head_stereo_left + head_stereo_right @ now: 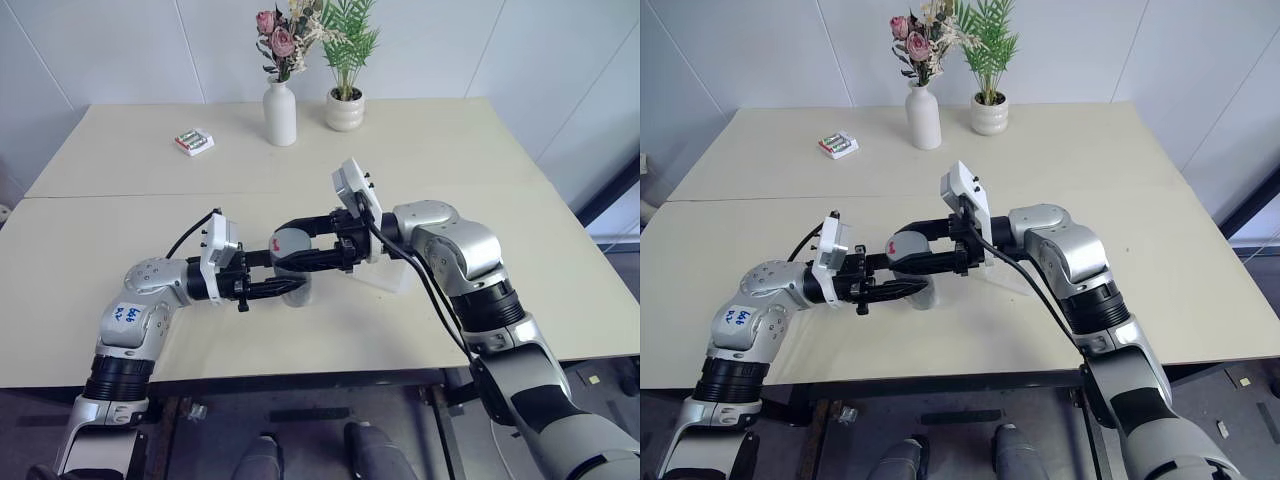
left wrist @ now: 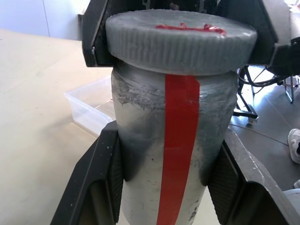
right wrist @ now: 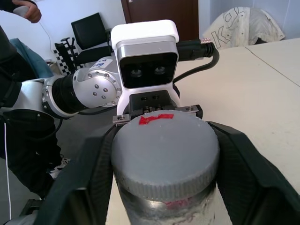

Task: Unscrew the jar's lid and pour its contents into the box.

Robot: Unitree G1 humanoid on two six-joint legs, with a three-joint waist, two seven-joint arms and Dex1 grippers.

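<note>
jar: upright, held up above the table out front, roughly centered between the two arms. Long axis is vertical, red stripe running down the side.

left gripper: comes in level from the left, clamped on the jar body low down. In the left wrist view both pads sit snug against the glass, one on each side.

lid: grey cap, still seated on the jar top, red mark facing up. Looks fully on to me, no gap I can make out.

right gripper: reaches in level from the right, sitting higher than the left one. Its fingers bracket the lid on both sides and are still closing on the ribbed rim, so I wouldn't call it gripping the lid yet.

key relation: the two grippers are stacked on one vertical axis, left one low on the glass, right one around the cap. So the twist has to go around that upright axis while the left one holds firm.

box: clear tub on the table, just beyond and to the right of the jar, under the right forearm. Close by for the pour.

contents: can't really make them out through the glass.
</note>
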